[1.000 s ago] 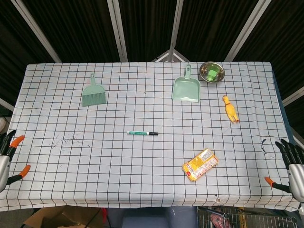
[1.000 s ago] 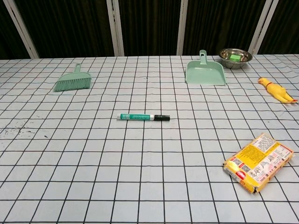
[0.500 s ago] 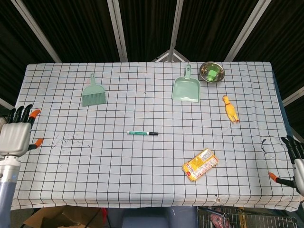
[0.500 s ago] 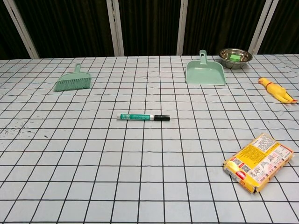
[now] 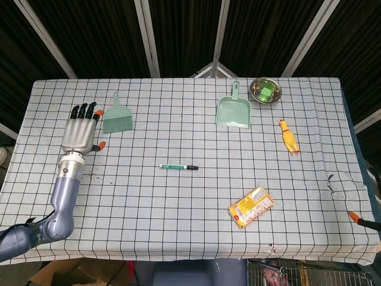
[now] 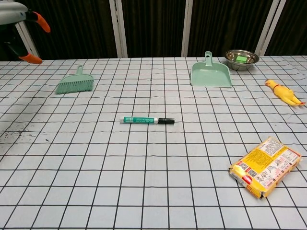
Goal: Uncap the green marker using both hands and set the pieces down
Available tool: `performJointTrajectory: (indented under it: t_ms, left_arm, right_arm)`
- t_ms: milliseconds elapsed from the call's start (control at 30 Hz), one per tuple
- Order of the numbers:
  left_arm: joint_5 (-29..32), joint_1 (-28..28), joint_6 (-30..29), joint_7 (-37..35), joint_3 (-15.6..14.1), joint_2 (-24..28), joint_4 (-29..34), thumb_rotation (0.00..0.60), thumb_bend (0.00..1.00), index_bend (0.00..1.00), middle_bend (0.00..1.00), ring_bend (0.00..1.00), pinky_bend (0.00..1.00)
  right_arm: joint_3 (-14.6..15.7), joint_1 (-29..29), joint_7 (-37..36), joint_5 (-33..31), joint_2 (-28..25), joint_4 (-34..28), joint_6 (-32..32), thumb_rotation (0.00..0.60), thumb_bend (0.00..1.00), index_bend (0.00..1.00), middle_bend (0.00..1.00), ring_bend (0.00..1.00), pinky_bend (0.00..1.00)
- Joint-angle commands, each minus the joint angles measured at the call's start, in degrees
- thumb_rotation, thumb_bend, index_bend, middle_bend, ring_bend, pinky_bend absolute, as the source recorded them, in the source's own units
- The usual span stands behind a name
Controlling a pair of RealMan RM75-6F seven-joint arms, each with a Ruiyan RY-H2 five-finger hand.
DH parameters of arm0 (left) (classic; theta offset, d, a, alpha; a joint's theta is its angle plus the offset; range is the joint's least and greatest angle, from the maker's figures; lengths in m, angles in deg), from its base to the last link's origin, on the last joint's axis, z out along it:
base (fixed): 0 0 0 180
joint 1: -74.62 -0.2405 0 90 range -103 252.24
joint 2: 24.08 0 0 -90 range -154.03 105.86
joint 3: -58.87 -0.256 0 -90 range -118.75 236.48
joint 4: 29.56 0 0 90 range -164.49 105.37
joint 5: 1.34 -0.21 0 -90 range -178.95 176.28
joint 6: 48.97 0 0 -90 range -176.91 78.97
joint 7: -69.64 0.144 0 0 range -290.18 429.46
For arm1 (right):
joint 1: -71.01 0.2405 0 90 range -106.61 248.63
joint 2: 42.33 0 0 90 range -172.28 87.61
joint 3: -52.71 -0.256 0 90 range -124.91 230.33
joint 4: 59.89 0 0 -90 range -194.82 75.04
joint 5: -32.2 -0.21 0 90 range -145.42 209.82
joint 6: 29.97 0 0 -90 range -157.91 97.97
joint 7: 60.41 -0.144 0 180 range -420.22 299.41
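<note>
The green marker lies flat near the middle of the checked tablecloth, its black cap pointing right; the chest view shows the marker untouched. My left hand hovers over the left part of the table, fingers spread and empty, well to the left of the marker. The chest view catches only part of that left hand at its top left corner. Of my right hand only an orange-tipped finger shows, at the lower right table edge.
A green hand brush lies just right of my left hand. At the back are a green dustpan and a steel bowl. A yellow rubber chicken lies at the right, and a yellow snack packet at the front right.
My left arm has moved in from the left table edge and swung forward and right over the table. My right hand has shifted almost out of view. The marker has not moved.
</note>
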Motion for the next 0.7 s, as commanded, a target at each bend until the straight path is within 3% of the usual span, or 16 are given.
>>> performJointTrajectory:
  t_ms: [33, 367, 700]
  left_arm:
    - [7.90, 6.23, 1.58, 5.83, -0.06, -4.84, -3.93, 0.600, 0.33, 0.24, 0.02, 0.00, 0.00]
    - [22.77, 16.58, -0.22, 15.46, 0.26, -13.21, -8.63, 0.600, 0.33, 0.26, 0.02, 0.00, 0.00]
    - [27.03, 21.02, 3.13, 13.76, -0.26, -20.38, -14.62, 0.600, 0.32, 0.30, 0.02, 0.00, 0.00]
  right_arm:
    - [0.15, -0.20, 0.64, 0.39, -0.38, -0.09, 0.32, 0.600, 0.07, 0.07, 0.00, 0.00, 0.00]
    - [-0.47, 0.78, 2.61, -0.27, -1.49, -2.33, -1.01, 0.600, 0.07, 0.07, 0.00, 0.00, 0.00]
    - [-0.86, 1.55, 3.37, -1.57, -1.57, -2.58, -2.64, 0.600, 0.07, 0.07, 0.00, 0.00, 0.00]
